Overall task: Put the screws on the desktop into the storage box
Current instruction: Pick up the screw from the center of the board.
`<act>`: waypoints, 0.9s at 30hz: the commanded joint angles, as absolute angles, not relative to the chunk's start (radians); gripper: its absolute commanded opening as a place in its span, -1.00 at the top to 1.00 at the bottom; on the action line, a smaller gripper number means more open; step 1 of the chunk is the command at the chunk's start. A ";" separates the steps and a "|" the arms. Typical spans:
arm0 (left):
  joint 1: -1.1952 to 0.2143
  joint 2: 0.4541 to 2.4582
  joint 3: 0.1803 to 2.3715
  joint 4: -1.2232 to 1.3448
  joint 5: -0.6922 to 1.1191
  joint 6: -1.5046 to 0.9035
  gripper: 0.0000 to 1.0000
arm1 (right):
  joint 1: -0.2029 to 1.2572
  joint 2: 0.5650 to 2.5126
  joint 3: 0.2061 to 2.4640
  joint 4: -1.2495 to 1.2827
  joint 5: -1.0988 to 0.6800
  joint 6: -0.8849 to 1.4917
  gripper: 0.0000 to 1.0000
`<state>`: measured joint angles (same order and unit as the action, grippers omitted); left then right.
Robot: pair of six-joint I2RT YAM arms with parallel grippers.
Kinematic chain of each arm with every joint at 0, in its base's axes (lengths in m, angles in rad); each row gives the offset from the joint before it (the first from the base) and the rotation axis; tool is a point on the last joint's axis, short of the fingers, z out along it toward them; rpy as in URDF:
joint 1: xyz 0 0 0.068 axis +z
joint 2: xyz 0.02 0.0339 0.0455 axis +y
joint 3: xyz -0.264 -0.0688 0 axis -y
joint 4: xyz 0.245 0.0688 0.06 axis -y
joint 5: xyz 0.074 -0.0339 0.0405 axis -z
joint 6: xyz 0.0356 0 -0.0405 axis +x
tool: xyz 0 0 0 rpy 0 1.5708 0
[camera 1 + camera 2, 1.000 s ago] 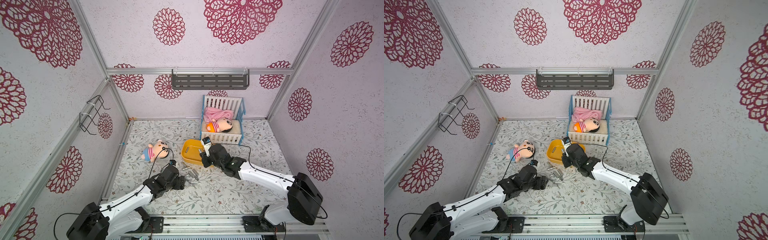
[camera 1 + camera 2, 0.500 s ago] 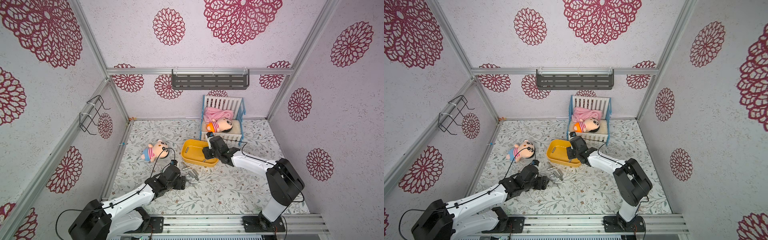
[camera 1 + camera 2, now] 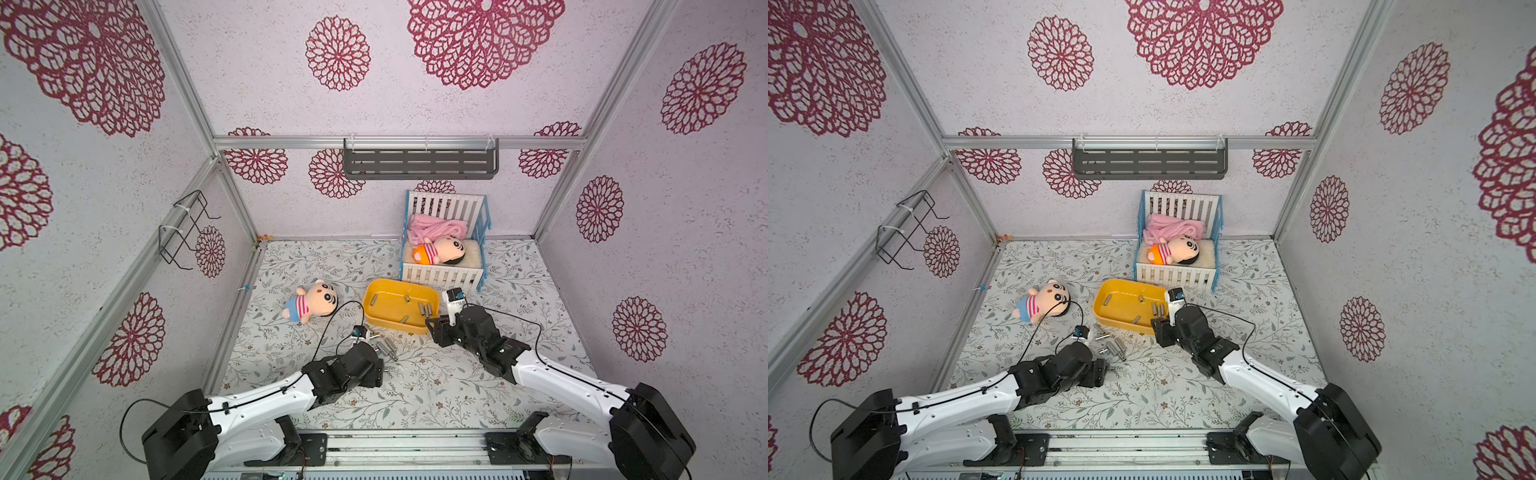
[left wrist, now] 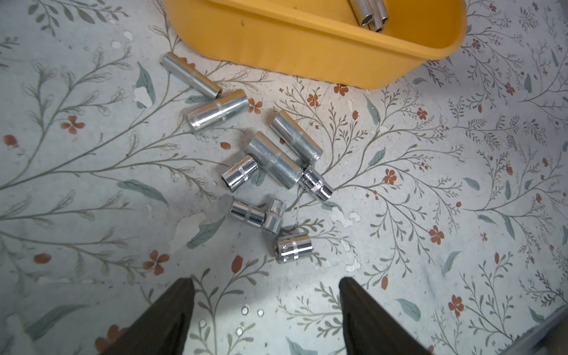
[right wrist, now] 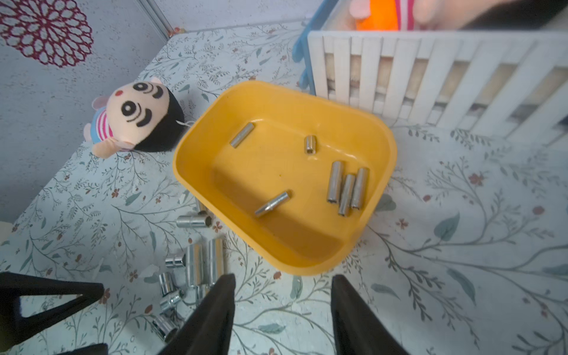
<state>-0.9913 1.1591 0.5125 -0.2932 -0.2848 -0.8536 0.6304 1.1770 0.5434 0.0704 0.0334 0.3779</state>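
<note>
Your left gripper (image 4: 266, 279) hovers with its jaws wide apart and empty over the leafy-print desktop (image 4: 445, 246). It is just short of a cluster of nine silver screws (image 4: 273, 159) lying beside the yellow storage box (image 4: 307, 52). Your right gripper (image 5: 282, 276) is also parted and holds nothing, near the box's closest wall, and six more screws lie inside the box.
</note>
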 commanded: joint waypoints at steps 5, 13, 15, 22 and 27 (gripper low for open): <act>-1.109 1.232 0.530 -0.287 -0.437 -1.003 -0.55 | 0.629 1.146 0.434 0.331 0.201 0.407 -0.07; -1.172 1.357 0.571 -0.289 -0.532 -0.996 -0.45 | 0.629 1.146 0.426 0.362 0.180 0.408 -0.07; -1.179 1.387 0.595 -0.290 -0.530 -0.988 -0.41 | 0.630 1.147 0.426 0.368 0.170 0.406 -0.07; -1.201 1.466 0.652 -0.293 -0.575 -0.989 -0.29 | 0.630 1.164 0.434 0.362 0.181 0.400 -0.06; -1.203 1.532 0.672 -0.293 -0.574 -1.001 -0.19 | 0.630 1.162 0.437 0.359 0.183 0.399 -0.06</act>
<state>-1.1915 1.5024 0.6575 -0.2913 -0.5495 -0.9890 0.6304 1.1706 0.4206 0.3290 0.1631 0.3954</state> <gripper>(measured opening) 0.599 0.531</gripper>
